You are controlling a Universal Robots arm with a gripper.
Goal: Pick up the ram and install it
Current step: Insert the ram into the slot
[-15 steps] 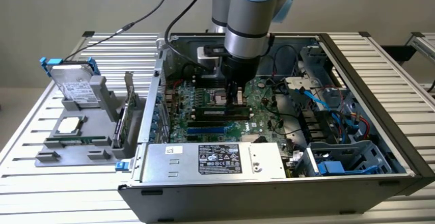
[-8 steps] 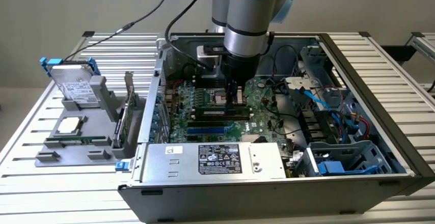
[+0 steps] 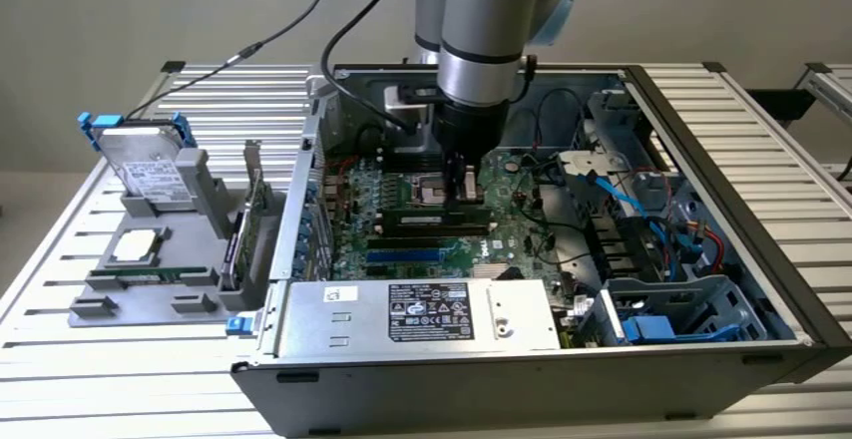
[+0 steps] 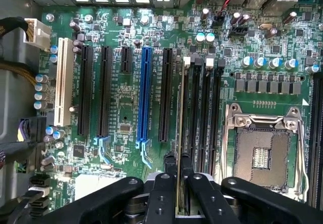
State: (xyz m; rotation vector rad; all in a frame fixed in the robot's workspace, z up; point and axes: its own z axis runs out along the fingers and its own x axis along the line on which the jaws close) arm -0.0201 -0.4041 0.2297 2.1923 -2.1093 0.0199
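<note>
Inside the computer case, the end effector is clamped on the ram, held edge-on along the memory slots beside the CPU socket.

Thin ram standing on edge in memory slot.

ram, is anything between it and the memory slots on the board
Nothing visible does. The ram sits edge-on in the pincer, right at the black memory slots, and the other slots look empty beside the CPU socket.
</note>
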